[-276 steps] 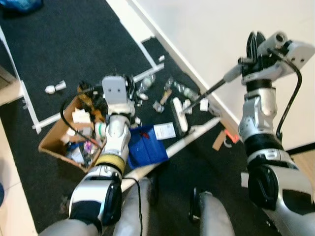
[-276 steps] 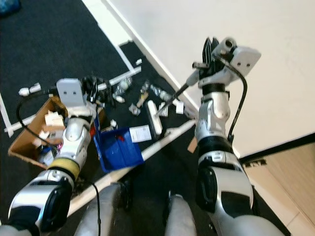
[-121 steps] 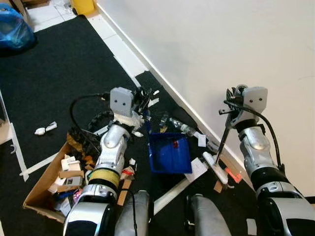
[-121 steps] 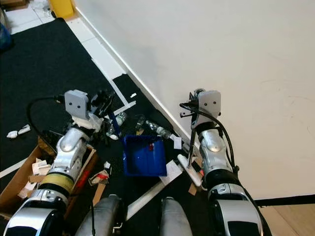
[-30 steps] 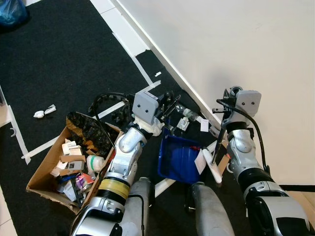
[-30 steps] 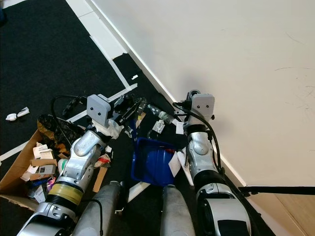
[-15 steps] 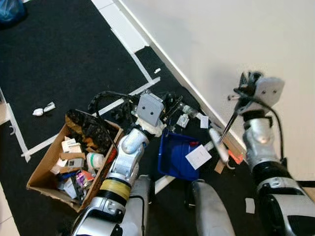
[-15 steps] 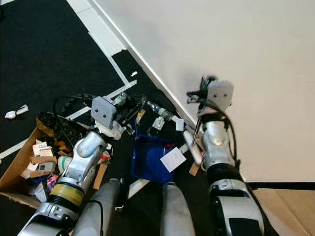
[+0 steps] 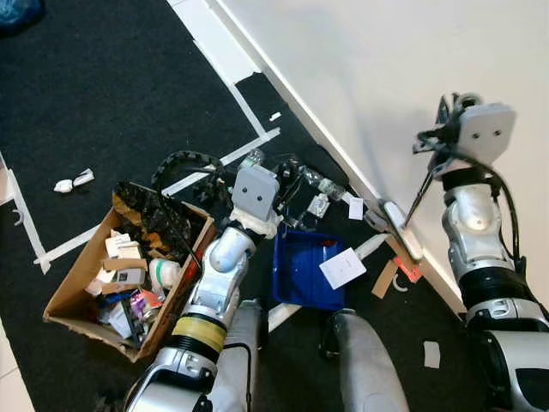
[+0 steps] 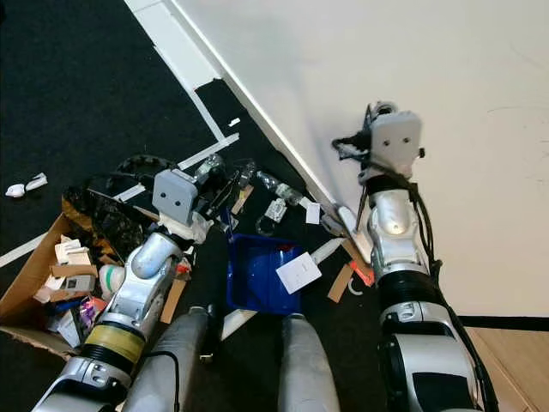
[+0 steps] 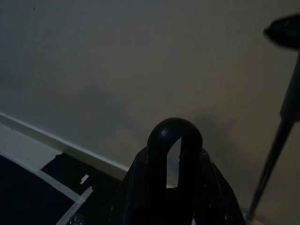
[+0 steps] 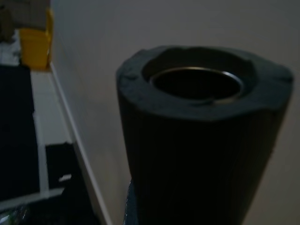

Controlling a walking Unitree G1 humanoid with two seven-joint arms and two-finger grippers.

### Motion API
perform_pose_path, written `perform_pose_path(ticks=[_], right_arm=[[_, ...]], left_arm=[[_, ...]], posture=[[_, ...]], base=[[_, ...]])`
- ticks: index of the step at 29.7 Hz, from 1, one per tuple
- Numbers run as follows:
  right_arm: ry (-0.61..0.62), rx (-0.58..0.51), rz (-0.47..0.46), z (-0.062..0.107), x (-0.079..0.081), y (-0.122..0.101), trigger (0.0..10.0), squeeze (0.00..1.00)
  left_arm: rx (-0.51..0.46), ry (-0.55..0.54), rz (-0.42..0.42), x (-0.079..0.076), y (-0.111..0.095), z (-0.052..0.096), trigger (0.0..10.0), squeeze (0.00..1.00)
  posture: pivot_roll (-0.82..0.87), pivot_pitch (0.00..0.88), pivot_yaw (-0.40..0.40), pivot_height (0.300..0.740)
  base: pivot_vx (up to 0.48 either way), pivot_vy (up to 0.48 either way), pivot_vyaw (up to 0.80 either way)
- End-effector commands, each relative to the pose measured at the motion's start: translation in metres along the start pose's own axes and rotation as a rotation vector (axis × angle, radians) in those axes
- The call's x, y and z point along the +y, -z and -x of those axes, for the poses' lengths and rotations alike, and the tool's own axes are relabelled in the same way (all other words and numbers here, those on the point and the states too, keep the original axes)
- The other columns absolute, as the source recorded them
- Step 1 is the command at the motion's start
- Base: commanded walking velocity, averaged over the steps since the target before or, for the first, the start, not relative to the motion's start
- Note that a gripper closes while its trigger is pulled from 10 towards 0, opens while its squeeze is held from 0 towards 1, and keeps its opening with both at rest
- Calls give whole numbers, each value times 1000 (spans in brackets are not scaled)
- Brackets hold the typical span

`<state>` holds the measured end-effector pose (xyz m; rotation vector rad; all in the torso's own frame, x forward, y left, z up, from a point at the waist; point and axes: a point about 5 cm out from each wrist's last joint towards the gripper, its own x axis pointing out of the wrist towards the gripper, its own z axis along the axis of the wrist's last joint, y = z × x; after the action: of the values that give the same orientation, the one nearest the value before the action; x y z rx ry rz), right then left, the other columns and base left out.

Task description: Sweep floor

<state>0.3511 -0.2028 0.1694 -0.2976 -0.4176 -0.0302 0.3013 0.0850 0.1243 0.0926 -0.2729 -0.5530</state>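
Beside the wall, the broom is gripped by the right tool, apparently for sweeping litter into the blue dustpan, whose handle is clamped in the left tool.

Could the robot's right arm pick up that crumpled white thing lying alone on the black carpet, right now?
Probably not. The right gripper is shut on the broom handle by the wall, and the crumpled white scrap lies far off on the robot's left, beyond the cardboard box and the left arm.
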Motion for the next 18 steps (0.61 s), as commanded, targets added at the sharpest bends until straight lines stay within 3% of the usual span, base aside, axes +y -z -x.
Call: perform_pose_path(ticks=[1, 6, 13, 17, 18], right_arm=[[3, 52, 41, 10, -4, 12, 10000, 0], [7, 93, 15, 14, -1, 18, 10000, 0], [121, 161, -236, 19, 14, 24, 10000, 0], [145, 164, -280, 18, 15, 24, 10000, 0], [171, 159, -337, 17, 16, 22, 10000, 0]], left_arm=[[25, 9, -10, -4, 6, 7, 10000, 0], [29, 2, -10, -3, 6, 9, 10000, 0], [27, -6, -7, -4, 6, 8, 10000, 0], [26, -6, -6, -5, 5, 7, 10000, 0], [25, -5, -4, -5, 6, 7, 10000, 0]], posture=[[117, 367, -61, 740], [119, 368, -62, 740], [109, 364, -62, 740], [106, 363, -62, 740], [104, 361, -63, 740]], base=[[0, 0, 0], [0, 0, 0], [0, 0, 0], [0, 0, 0], [0, 0, 0]])
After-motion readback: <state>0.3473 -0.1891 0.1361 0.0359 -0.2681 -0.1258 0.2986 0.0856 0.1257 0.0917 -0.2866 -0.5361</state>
